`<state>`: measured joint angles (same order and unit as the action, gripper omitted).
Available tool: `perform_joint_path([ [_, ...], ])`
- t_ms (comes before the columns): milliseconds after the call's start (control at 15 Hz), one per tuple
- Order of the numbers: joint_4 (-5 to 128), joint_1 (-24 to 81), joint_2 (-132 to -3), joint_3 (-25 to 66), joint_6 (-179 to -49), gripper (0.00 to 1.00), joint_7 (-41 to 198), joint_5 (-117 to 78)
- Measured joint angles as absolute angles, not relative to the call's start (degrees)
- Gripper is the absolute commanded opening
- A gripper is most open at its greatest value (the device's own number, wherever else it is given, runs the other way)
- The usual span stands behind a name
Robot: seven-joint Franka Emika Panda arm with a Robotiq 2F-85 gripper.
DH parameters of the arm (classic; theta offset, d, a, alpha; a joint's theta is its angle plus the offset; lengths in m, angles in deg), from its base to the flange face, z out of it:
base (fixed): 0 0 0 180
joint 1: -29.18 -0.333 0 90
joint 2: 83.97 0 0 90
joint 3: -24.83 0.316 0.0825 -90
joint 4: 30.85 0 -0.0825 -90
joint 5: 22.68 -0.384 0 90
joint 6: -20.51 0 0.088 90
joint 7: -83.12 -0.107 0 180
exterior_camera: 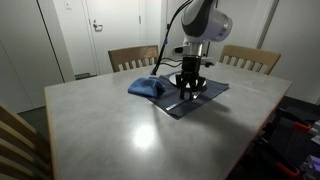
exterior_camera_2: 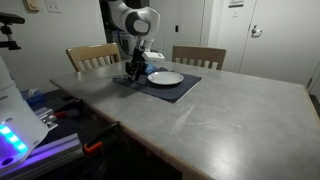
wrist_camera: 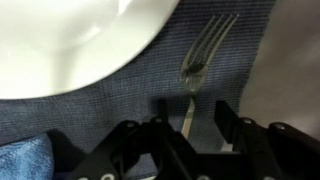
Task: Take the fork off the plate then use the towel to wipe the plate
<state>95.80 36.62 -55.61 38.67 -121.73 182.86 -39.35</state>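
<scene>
The white plate [wrist_camera: 80, 40] lies on a dark blue placemat [wrist_camera: 120, 110]; it also shows in an exterior view [exterior_camera_2: 165, 77]. The silver fork [wrist_camera: 200, 55] lies flat on the placemat beside the plate, off it, its tines pointing away from the wrist. Its handle runs down between my fingers. My gripper [wrist_camera: 190, 125] is low over the mat, open, with its fingers either side of the handle and apart from it. It shows in both exterior views [exterior_camera: 188, 92] [exterior_camera_2: 134, 75]. The blue towel [exterior_camera: 146, 88] lies crumpled next to the mat, and a corner shows in the wrist view [wrist_camera: 25, 160].
The grey table [exterior_camera: 140, 130] carries only the mat, plate, fork and towel. Two wooden chairs [exterior_camera: 133, 57] [exterior_camera: 250, 58] stand at its far side. Equipment with blue lights [exterior_camera_2: 15, 140] sits past one table edge.
</scene>
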Motion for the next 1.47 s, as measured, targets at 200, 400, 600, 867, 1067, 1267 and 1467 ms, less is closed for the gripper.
perform_joint_path([
  [200, 95.20, 36.62, -56.72, 38.14, -121.73, 0.99, 182.63, -37.17],
  [400, 93.81, 36.63, -57.91, 37.07, -121.40, 1.00, 182.12, -35.96],
  [600, 91.11, 36.62, -58.37, 35.88, -119.20, 1.00, 179.79, -35.41],
  [867, 86.43, 36.28, -58.25, 34.31, -113.74, 1.00, 171.28, -35.41],
  [1067, 83.13, 36.04, -58.00, 33.92, -109.64, 1.00, 165.18, -35.59],
  [1267, 81.96, 35.93, -57.99, 33.97, -108.48, 1.00, 163.97, -36.28],
  [1467, 81.95, 35.91, -57.97, 33.97, -108.34, 1.00, 163.86, -36.38],
])
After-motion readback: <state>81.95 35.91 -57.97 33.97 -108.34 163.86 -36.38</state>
